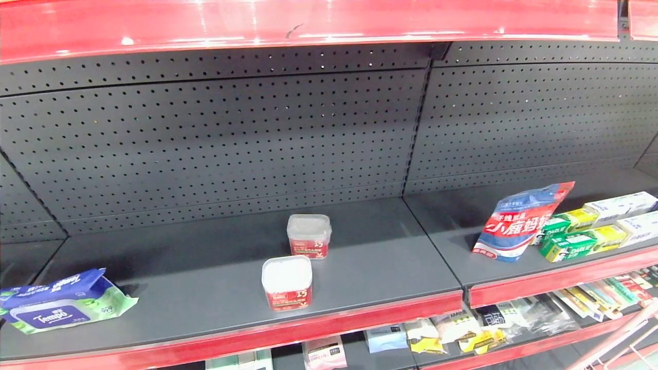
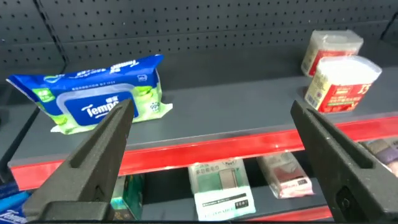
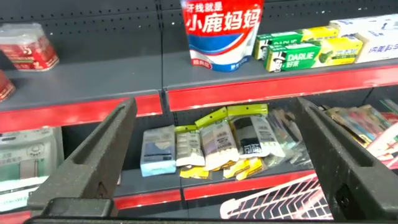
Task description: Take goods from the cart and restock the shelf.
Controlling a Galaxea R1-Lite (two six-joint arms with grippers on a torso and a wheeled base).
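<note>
Dark grey perforated metal back panels (image 1: 216, 133) take up the upper half of the head view, under the glossy red front edge of a higher shelf (image 1: 308, 20). Below them runs the dark grey shelf (image 1: 205, 267) with a red front strip, divided by a seam right of centre.

Near the middle of the frame stand two small clear plastic tubs with red labels and whitish lids. The front tub (image 1: 287, 282) is close to the red strip. The rear tub (image 1: 309, 235) stands just behind it, slightly to the right and not touching it.

At the lower left edge a blue and green soft pack of wet wipes (image 1: 61, 303) stands on its long edge on the shelf. On the right section stands a blue, red and white pouch (image 1: 519, 221), just beside green and yellow toothpaste boxes (image 1: 581, 236). White boxes (image 1: 627, 213) lie beyond them toward the right edge.

Along the bottom of the frame a lower shelf carries small flat packets (image 1: 462, 329). White wire bars of the cart (image 1: 617, 334) cross the lower right corner.

The left hand (image 2: 211, 106) has its two dark fingers spread wide with nothing between them. It faces the shelf front, with the wet wipes and both tubs beyond it. The right hand (image 3: 216, 102) is spread just as wide and holds nothing. It faces the flat packets, near the cart's wire.
</note>
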